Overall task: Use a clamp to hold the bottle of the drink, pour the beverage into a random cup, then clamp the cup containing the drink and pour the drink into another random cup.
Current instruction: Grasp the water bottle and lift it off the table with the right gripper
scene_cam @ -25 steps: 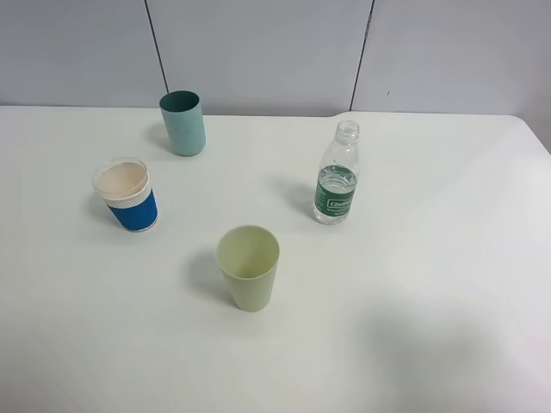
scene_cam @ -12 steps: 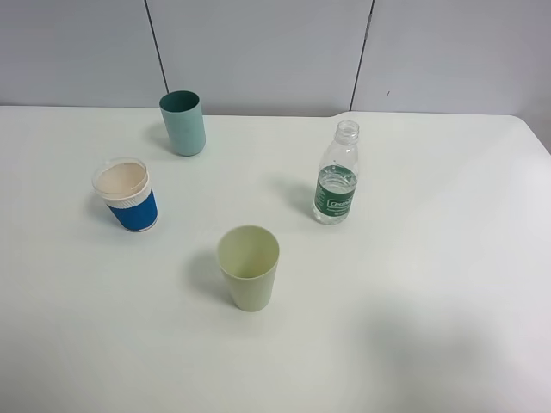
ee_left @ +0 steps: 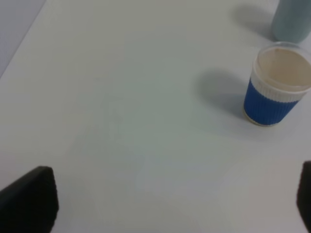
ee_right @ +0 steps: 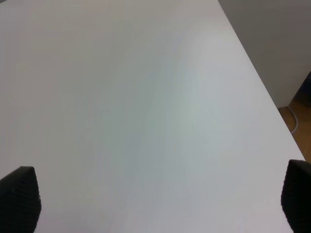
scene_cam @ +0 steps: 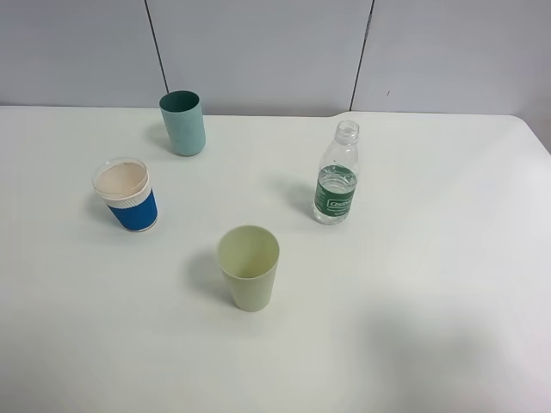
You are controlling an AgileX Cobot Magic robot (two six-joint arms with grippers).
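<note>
Nothing moved: bottle (scene_cam: pixel 336 183) untouched toward table's (scene_cam: pixel 456 258) far edge; left gripper (ee_left: pixel 167 200) and right gripper (ee_right: pixel 158 196) gape empty. Pouring unstarted.

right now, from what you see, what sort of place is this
Likely a lab or test room: a plain white table, grey wall panels behind it, and a bottle and pale green cup standing apart.

Four upright obstacles stand well apart on a white tabletop (scene_cam: pixel 448 284). From the pale green cup (scene_cam: pixel 249 267), the bottle (scene_cam: pixel 336 176) is behind-right, the blue-sleeved cup (scene_cam: pixel 127 196) behind-left, and the teal tumbler (scene_cam: pixel 182 123) farther behind. Wide bare gaps separate them, and open tabletop lies in front.
</note>
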